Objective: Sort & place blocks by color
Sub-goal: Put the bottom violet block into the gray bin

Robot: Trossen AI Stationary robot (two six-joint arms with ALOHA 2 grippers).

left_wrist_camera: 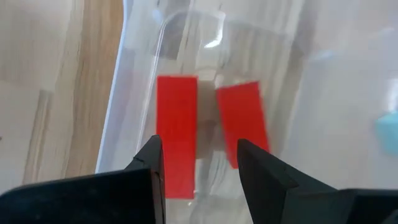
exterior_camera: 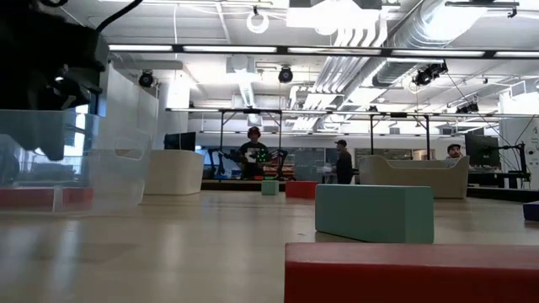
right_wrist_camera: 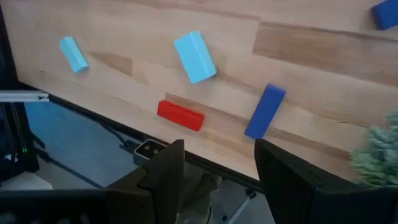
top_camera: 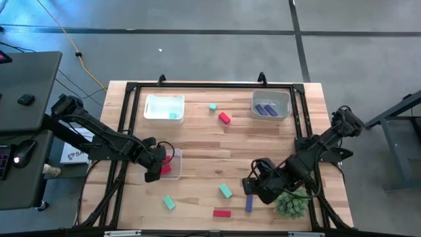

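Inside, 2 red blocks (left_wrist_camera: pixel 177 130) fill clear tray (left_wrist_camera: pixel 134 93)

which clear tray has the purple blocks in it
The far-right tray; two purple blocks lie inside. The far-left tray holds a teal block, the near-left tray red.

The left gripper (left_wrist_camera: pixel 200 163) hangs over a clear plastic tray (left_wrist_camera: pixel 134 93), its two dark jaws parted with nothing between them. Two red blocks lie flat on the tray's floor, side by side with a narrow strip of clear floor between. One red block (left_wrist_camera: pixel 176 124) reaches under the tip of one jaw and runs on beyond it. The other red block (left_wrist_camera: pixel 242 121) sits slightly tilted, its near end just beside the tip of the other jaw. Past the tray's wall, on the first jaw's side, shows the pale wood of the bench (left_wrist_camera: pixel 56 81). A blurred teal shape (left_wrist_camera: pixel 387 132) sits at the far edge on the second jaw's side.
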